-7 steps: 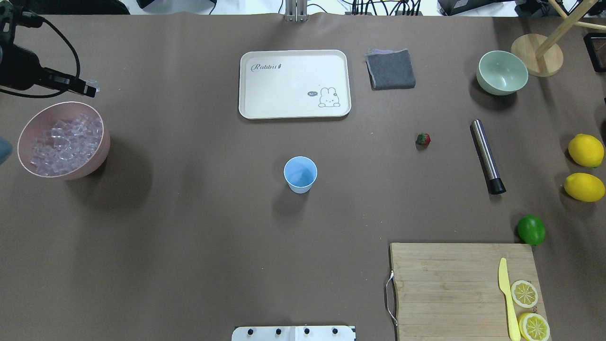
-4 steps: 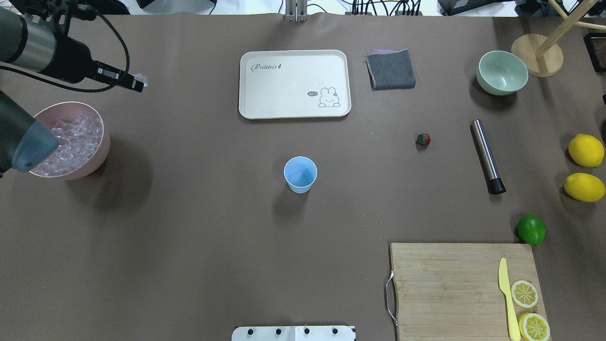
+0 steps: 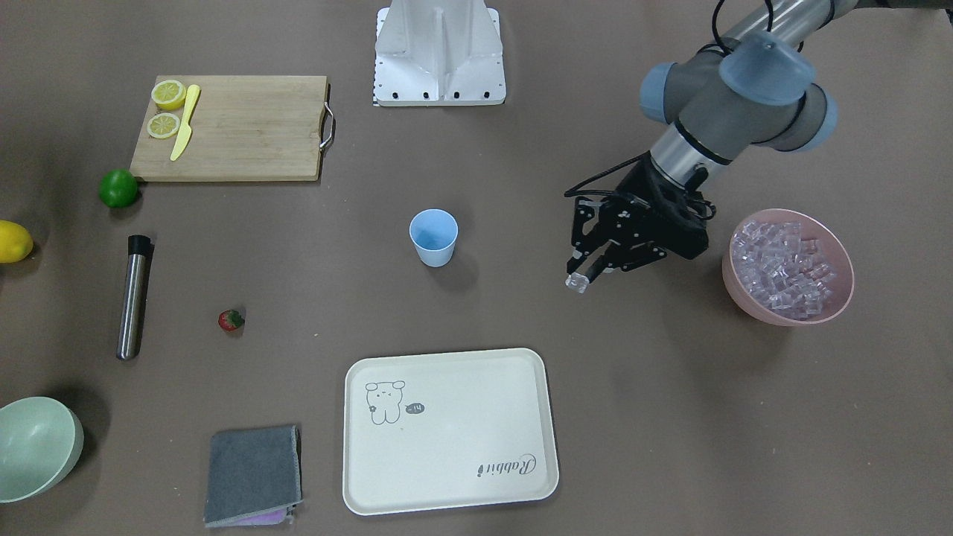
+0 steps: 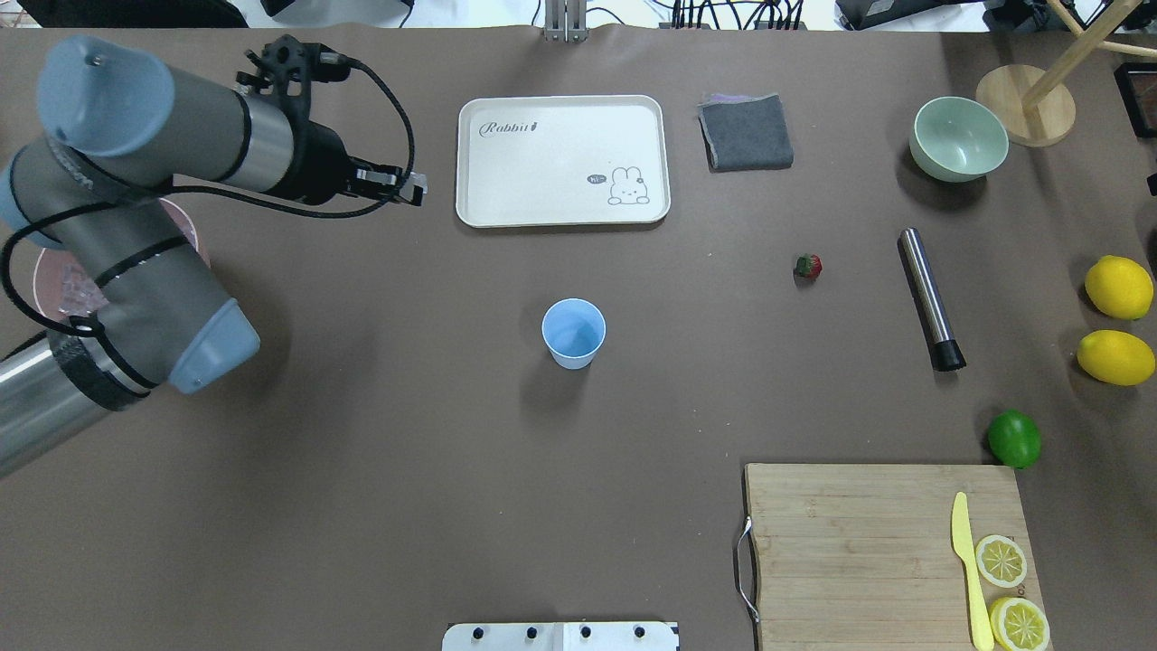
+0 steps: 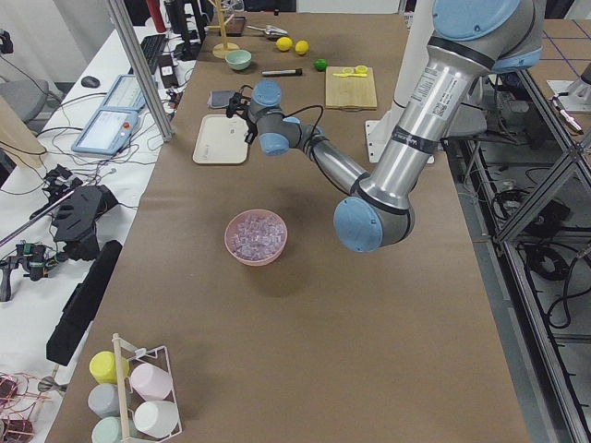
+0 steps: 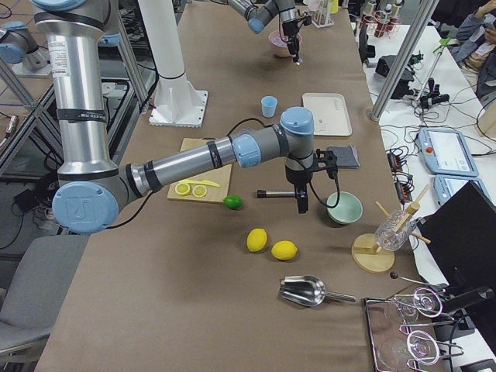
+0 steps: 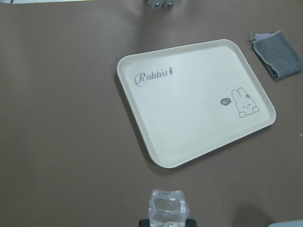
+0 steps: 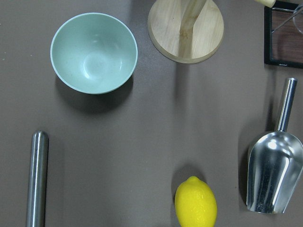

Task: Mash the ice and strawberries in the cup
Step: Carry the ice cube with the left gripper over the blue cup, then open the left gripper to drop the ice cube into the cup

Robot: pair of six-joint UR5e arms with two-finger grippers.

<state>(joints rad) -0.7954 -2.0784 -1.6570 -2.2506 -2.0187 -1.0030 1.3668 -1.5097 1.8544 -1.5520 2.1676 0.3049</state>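
Glassy clear ice cube (image 7: pixel 166 207) sits clenched in my left gripper (image 4: pixel 418 188) at ten o'clock of the empty light blue plastic cup (image 4: pixel 573 333), small red strawberry (image 4: pixel 807 266) unloaded at three, nothing mashed yet; right gripper (image 6: pixel 301 206) open and empty.

Robotics laboratory. Two grey industrial robot arms with pale blue joint caps, the left arm (image 5: pixel 420 120) and the right arm (image 6: pixel 194 159), rise from a white base plate (image 3: pixel 439 52) beside a long table (image 5: pixel 305 351) under a brown cover. Aluminium frame posts (image 5: pixel 138 65) stand along its edge. A white side bench (image 5: pixel 69 101) carries touchscreen teach pendants (image 6: pixel 446 151) and loose cables (image 5: pixel 46 166). Lemons (image 4: pixel 1119 287) and a cutting board (image 4: pixel 868 542) lie on the table.
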